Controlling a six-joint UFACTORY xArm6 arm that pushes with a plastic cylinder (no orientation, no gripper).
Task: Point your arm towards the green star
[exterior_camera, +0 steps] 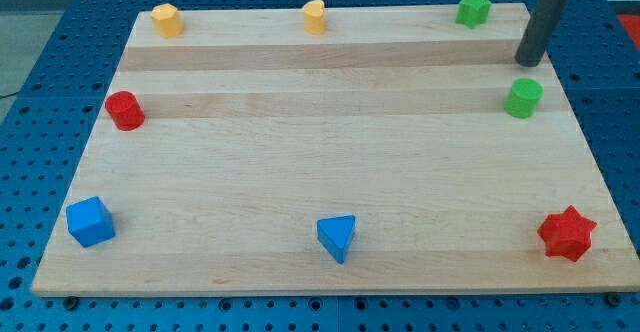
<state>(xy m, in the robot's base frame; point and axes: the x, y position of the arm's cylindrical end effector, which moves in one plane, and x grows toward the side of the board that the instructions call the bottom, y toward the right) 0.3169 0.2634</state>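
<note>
tip (528, 62): plain rod, no jaws, at board's (300, 162) right edge
green star (473, 9): top edge, up-left of tip
green cylinder (523, 98): just below tip

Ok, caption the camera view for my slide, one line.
My tip rests at the wooden board's right edge, between the green star and the green cylinder, touching neither.

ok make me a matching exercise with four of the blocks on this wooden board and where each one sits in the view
Things:
1. green star block
2. red star block
3. blue cube block
4. green cylinder block

Places:
A. bottom left corner
B. just below my tip, right edge
C. top right corner, up and left of my tip
D. bottom right corner

Pairs: 1-C, 2-D, 3-A, 4-B
</note>
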